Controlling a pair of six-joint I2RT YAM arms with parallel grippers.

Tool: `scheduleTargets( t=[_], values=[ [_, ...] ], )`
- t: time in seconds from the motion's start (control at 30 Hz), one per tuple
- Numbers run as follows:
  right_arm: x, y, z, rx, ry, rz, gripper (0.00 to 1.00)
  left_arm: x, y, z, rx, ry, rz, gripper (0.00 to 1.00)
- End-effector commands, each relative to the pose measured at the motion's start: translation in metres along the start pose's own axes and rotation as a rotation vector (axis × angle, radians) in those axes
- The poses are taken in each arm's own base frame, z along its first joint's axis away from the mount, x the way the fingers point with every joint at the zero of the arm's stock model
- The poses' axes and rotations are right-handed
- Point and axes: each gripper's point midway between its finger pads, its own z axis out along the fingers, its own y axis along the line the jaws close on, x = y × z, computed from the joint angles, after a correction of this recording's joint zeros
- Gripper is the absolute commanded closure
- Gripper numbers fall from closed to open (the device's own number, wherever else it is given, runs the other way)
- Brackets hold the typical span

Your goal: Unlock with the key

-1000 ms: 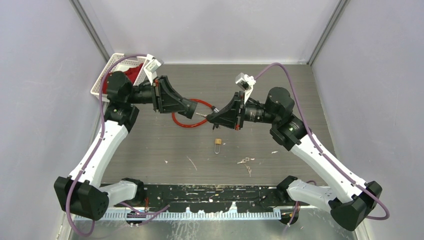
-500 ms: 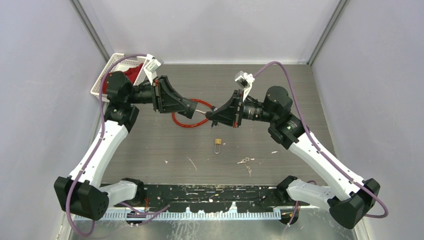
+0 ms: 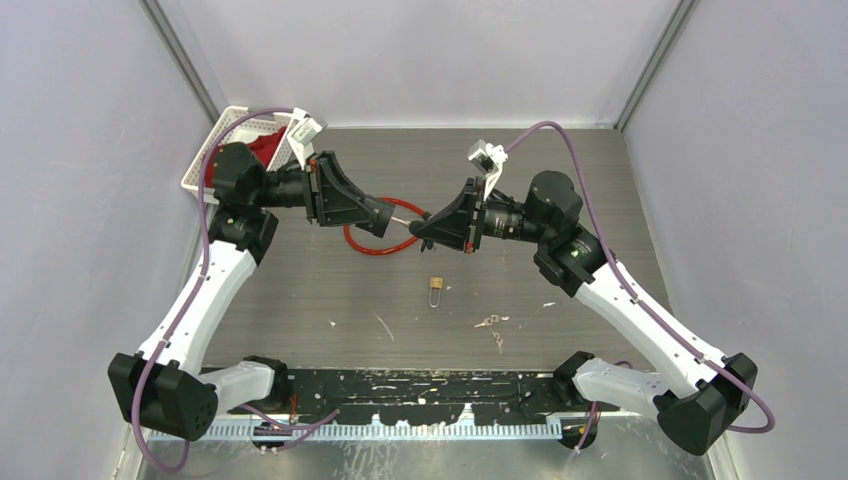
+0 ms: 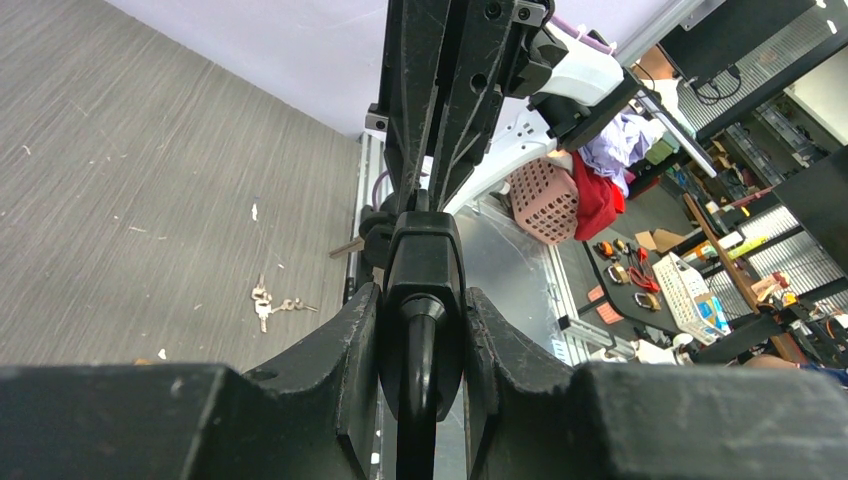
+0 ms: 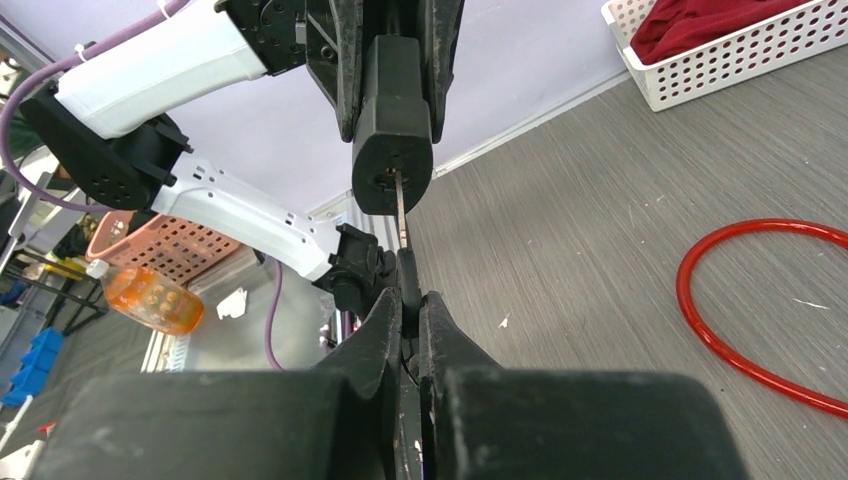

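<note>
The right claw [image 5: 412,296] is squeezing shut on the flat head of the key [image 5: 400,210]. The thin blade is sticking straight out in front of it. The tip of the blade is meeting the keyhole in the round end of the black lock [image 5: 392,120]. I cannot tell how deep it is going in.

The left claw [image 4: 421,300] is closed tight around the other end of the lock, one finger on each side. It is holding the lock up in the air over the middle of the worktop [image 3: 300,290], a little toward the far edge. The lock's red cable [image 5: 760,225] is lying in a loop on the worktop below.

I think the step in hand is pushing the key all the way in, then turning it. To do this well, the key should be lined up straight with the hole. The right claw should push slowly, and only turn once the blade is fully in. The left claw should grip hard so the lock is not spinning with the key.
</note>
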Motion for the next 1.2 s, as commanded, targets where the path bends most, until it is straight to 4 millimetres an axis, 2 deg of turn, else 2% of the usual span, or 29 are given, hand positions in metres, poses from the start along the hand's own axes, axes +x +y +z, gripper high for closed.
scheduleTargets(
  t=[0.0,0.4,0.67,1.17],
  values=[
    [-0.015,0.005,0.002,-0.016,-0.045,-0.037,0.99,-0.016,-0.026,0.0,0.027,-0.023,0.123,1.0],
    [-0.015,0.003,0.005,-0.017,-0.046,-0.026,0.99,-0.016,-0.025,0.0,0.024,-0.027,0.121,1.0],
    [-0.019,0.006,0.014,-0.032,-0.051,-0.023,0.99,-0.015,-0.023,0.0,0.023,-0.026,0.116,1.0],
    [-0.023,0.014,0.02,-0.06,-0.053,-0.02,0.99,-0.002,-0.018,-0.001,0.039,0.014,0.119,1.0]
  ],
)
